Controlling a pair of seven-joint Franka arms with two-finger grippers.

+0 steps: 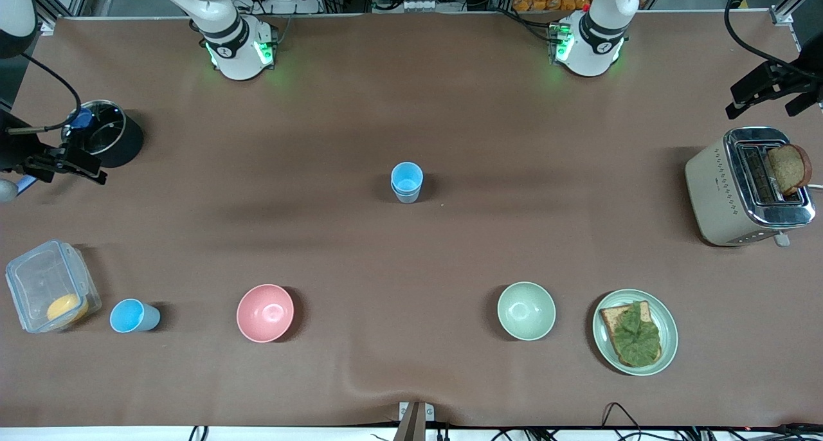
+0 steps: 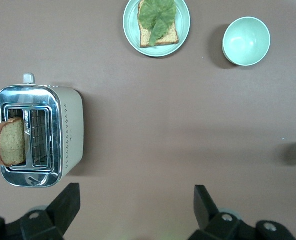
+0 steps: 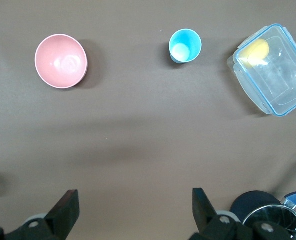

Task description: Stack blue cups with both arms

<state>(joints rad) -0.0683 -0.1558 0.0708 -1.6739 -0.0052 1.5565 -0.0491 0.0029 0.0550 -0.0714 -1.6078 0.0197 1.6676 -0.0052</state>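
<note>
Brown cloth covers your whole table, with a soft ripple at the edge nearest the front camera. At its middle stand two blue cups, one nested in the other, upright. A third blue cup stands alone toward the right arm's end, between a clear plastic box and the pink bowl. The pale green bowl sits beside a green plate carrying toast with a leaf on it. A toaster with a slice sticking up stands at the left arm's end; a black pot stands at the right arm's end.

Your left tool hangs released, fingers wide, over bare cloth beside the toaster. Your right tool is likewise released, over the cloth by the pot. Racks and cables line the room by the arm bases.
</note>
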